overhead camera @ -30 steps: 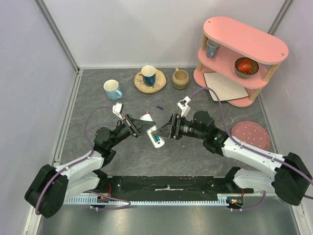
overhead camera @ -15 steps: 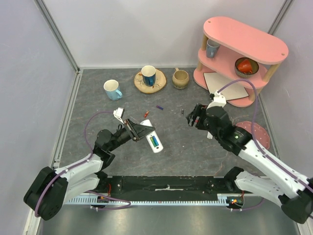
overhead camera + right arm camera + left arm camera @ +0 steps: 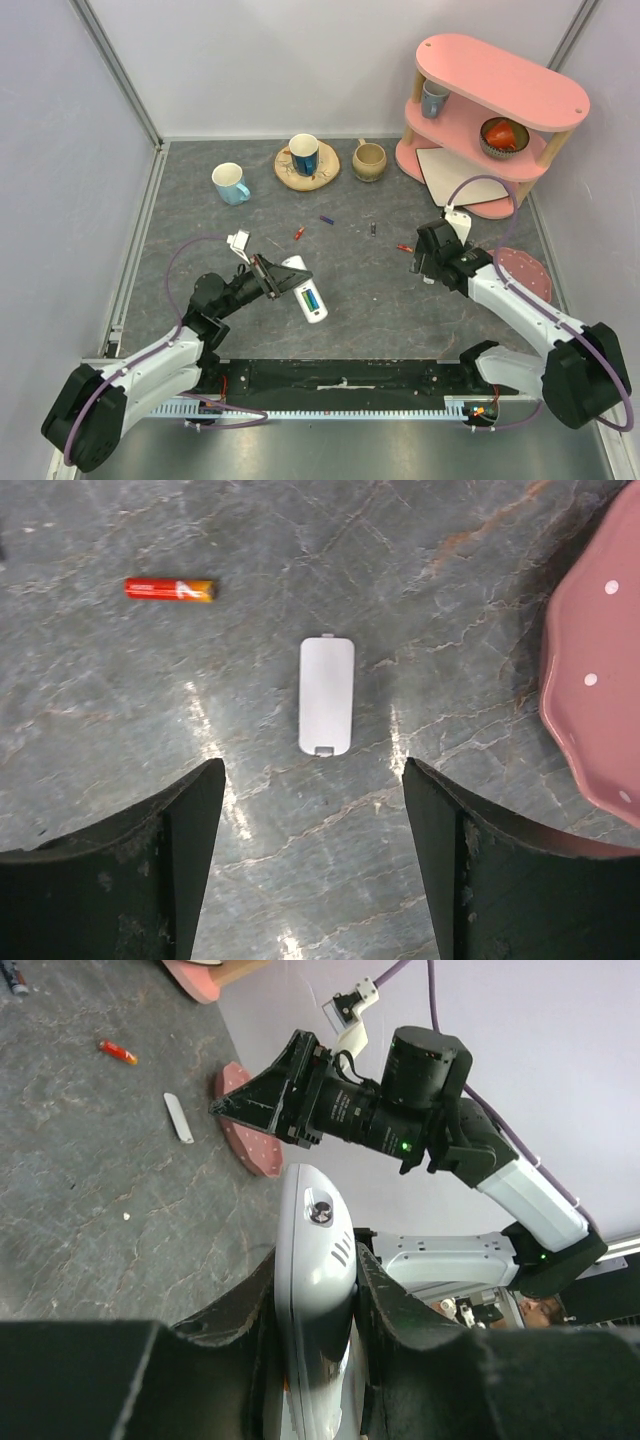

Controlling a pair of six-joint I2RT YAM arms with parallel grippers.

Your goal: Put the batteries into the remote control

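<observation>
**Surface (image 3: 360,300), grippers and task items.** The remote control (image 3: 308,292) is clamped in the closed left gripper (image 3: 318,1290), its slot turned upward. The right gripper (image 3: 312,768) is spread wide and empty. A white battery cover (image 3: 327,695) lies just ahead of its fingertips. A red battery (image 3: 168,588) lies beyond, off to one side, its lettering unreadable. One second earlier this gripper was at the remote's end.

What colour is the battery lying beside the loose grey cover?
The battery is red with an orange end, best seen in the right wrist view.
</observation>
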